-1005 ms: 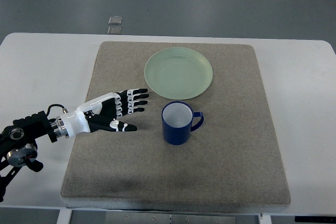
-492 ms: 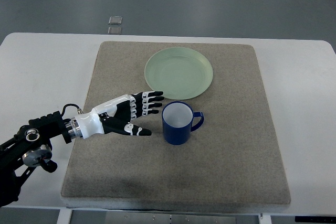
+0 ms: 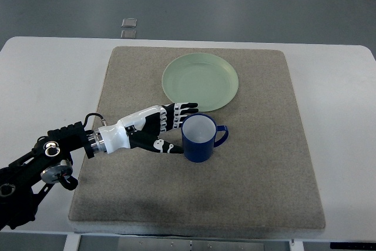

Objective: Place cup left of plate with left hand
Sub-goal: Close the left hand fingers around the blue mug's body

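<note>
Cup [image 3: 200, 138] upright, seemingly empty

Cup [image 3: 200, 138]: glossy blue outside, smooth white inside, looks glazed or enamelled. Plate [image 3: 200, 82]: pale green, smooth, semi-matt, plastic-like. Mat [image 3: 264, 163]: grey-brown, felt-like cloth, rough, matt. Worktop [image 3: 47, 80]: smooth white, slight sheen. Left hand [image 3: 157, 130]: glossy black-and-white hard plastic shells.

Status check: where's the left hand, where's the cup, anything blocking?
Left hand open, fingers spread at the cup's left side, no grip yet. Cup upright on the mat, just below the plate, handle pointing right. Nothing in the way left of the plate.
</note>
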`<action>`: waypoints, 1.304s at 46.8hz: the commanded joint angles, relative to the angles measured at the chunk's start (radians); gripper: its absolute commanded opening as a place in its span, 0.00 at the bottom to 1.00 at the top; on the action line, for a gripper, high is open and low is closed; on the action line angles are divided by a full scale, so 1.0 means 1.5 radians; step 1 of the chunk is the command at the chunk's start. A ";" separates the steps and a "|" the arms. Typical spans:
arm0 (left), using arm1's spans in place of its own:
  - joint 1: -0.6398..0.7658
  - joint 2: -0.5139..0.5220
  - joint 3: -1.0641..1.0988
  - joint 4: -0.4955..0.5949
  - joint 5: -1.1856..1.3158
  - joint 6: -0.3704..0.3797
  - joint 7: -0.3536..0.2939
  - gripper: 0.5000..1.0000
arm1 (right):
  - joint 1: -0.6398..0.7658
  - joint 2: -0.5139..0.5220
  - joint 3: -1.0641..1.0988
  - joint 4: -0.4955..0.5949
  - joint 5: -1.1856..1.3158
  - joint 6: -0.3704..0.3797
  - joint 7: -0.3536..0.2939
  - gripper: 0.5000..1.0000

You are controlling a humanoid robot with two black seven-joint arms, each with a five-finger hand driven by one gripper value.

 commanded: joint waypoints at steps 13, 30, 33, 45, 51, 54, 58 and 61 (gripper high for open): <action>-0.014 -0.024 0.013 0.018 0.016 0.000 0.001 0.97 | 0.000 0.000 0.000 0.000 0.000 0.000 0.001 0.86; -0.025 -0.036 0.016 0.021 0.024 0.000 0.001 0.95 | 0.000 0.000 0.000 0.000 0.000 0.000 0.000 0.86; -0.026 -0.036 0.016 0.021 0.024 0.000 0.001 0.94 | 0.000 0.000 0.000 0.000 0.000 0.000 0.000 0.86; -0.026 -0.037 0.016 0.021 0.024 0.000 0.001 0.80 | 0.000 0.000 0.000 0.000 0.000 0.000 0.001 0.86; -0.026 -0.036 0.017 0.021 0.024 0.000 0.001 0.79 | 0.000 0.000 0.000 0.000 0.000 0.000 0.001 0.86; -0.025 -0.036 0.016 0.021 0.025 0.000 0.001 0.79 | 0.000 0.000 0.000 0.000 0.000 0.000 0.001 0.86; -0.026 -0.036 0.016 0.021 0.024 0.000 0.001 0.79 | 0.000 0.000 0.000 0.000 0.000 0.000 0.001 0.86; -0.026 -0.036 0.017 0.021 0.025 0.000 0.001 0.76 | 0.000 0.000 0.000 0.000 0.000 0.000 0.001 0.86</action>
